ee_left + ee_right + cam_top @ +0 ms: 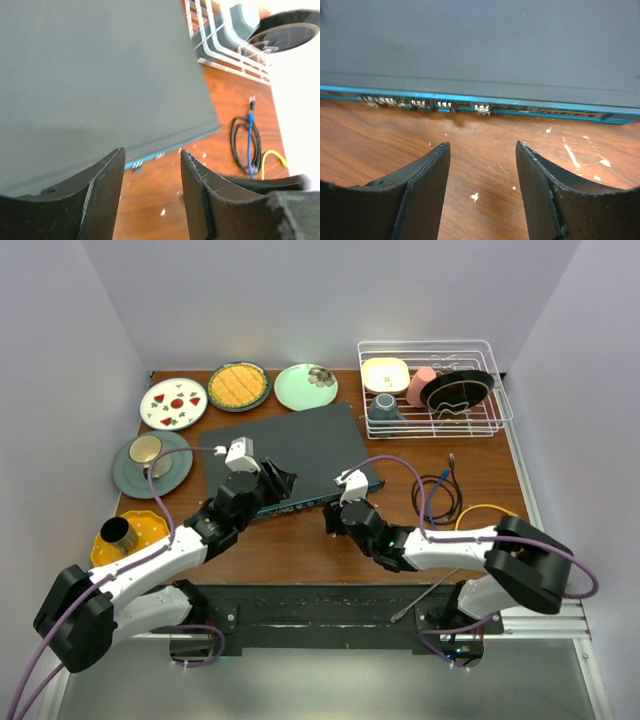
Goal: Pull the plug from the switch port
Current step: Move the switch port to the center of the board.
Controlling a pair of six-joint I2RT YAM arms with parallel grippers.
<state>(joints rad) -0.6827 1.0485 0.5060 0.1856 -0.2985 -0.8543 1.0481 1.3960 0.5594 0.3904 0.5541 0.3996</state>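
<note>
The switch [300,445] is a wide flat dark-grey box in the middle of the table, with its thin blue front edge [520,111] facing the arms. Small pale sockets [445,105] line that edge. I cannot pick out a plug or a cable in them. My left gripper [278,482] is open and empty over the switch, near the middle of its front edge; in the left wrist view [152,152] wood shows between the fingers. My right gripper [336,517] is open and empty, low over the table just before the front edge, also shown in its wrist view [482,145].
A loose coil of black, blue and yellow cable [440,498] lies right of the switch, its blue end free [251,104]. A dish rack [435,390] stands back right. Three plates [238,386] sit at the back left, a cup on a saucer [150,455] and a yellow dish [125,535] at left.
</note>
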